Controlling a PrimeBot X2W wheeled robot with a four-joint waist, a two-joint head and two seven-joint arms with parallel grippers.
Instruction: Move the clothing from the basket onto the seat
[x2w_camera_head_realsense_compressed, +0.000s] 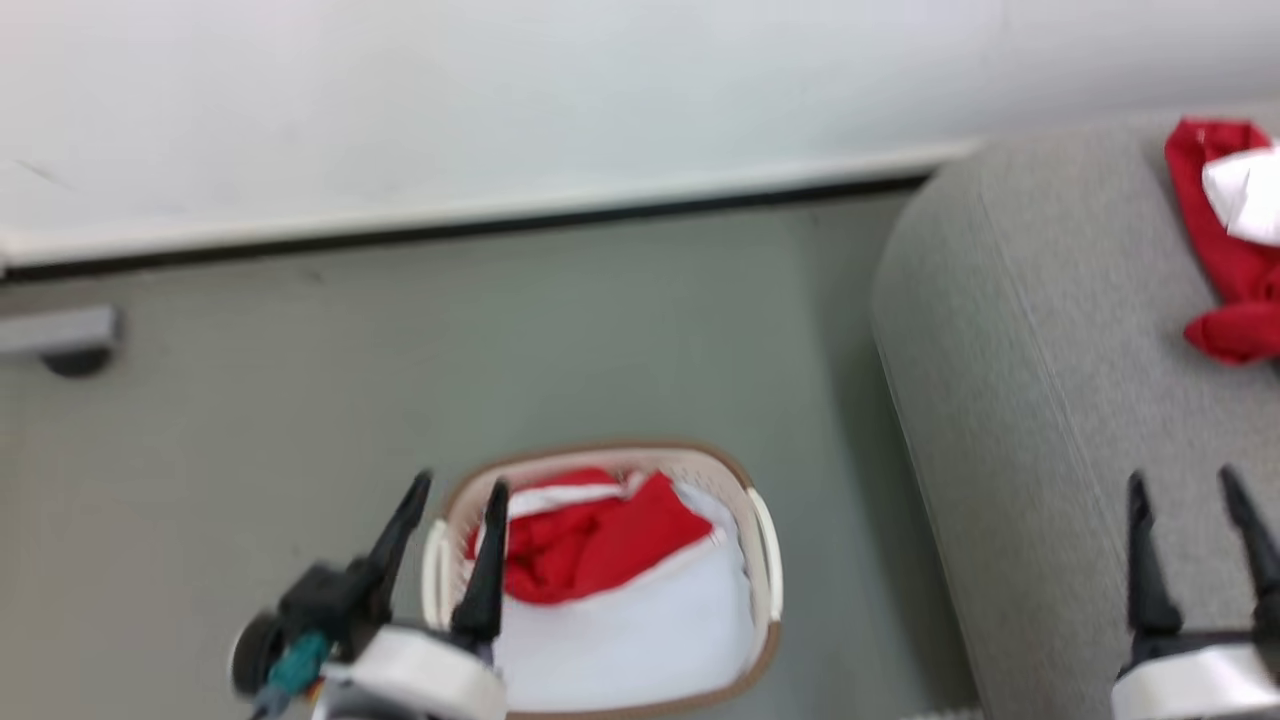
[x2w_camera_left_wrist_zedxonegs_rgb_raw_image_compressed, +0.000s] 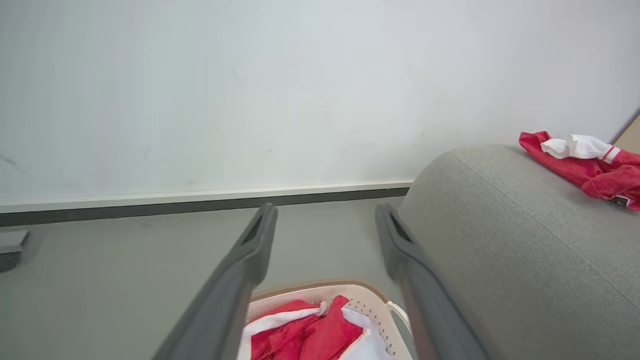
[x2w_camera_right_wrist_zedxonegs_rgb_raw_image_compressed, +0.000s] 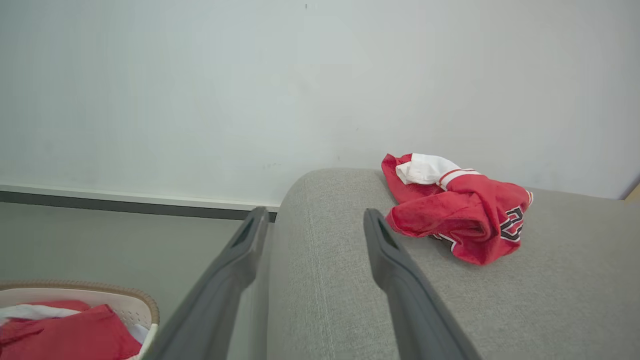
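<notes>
The cream basket (x2w_camera_head_realsense_compressed: 765, 545) with a brown rim stands on the floor, holding red clothing (x2w_camera_head_realsense_compressed: 590, 540) with white trim over a white panel. A second red garment (x2w_camera_head_realsense_compressed: 1225, 260) lies crumpled on the grey sofa seat (x2w_camera_head_realsense_compressed: 1040, 330), also visible as the garment (x2w_camera_right_wrist_zedxonegs_rgb_raw_image_compressed: 457, 215) in the right wrist view. My left gripper (x2w_camera_head_realsense_compressed: 460, 490) hovers open above the basket's left rim with nothing between its fingers. My right gripper (x2w_camera_head_realsense_compressed: 1185, 485) is open over the seat's near edge, short of the garment. In the left wrist view the basket (x2w_camera_left_wrist_zedxonegs_rgb_raw_image_compressed: 367, 300) sits below the open fingers (x2w_camera_left_wrist_zedxonegs_rgb_raw_image_compressed: 250, 260).
A pale wall with a white and dark baseboard (x2w_camera_head_realsense_compressed: 450, 225) runs behind the grey-green floor (x2w_camera_head_realsense_compressed: 300, 400). A grey bracket or leg (x2w_camera_head_realsense_compressed: 60, 340) sits at the far left near the wall. The sofa's rounded side stands just right of the basket.
</notes>
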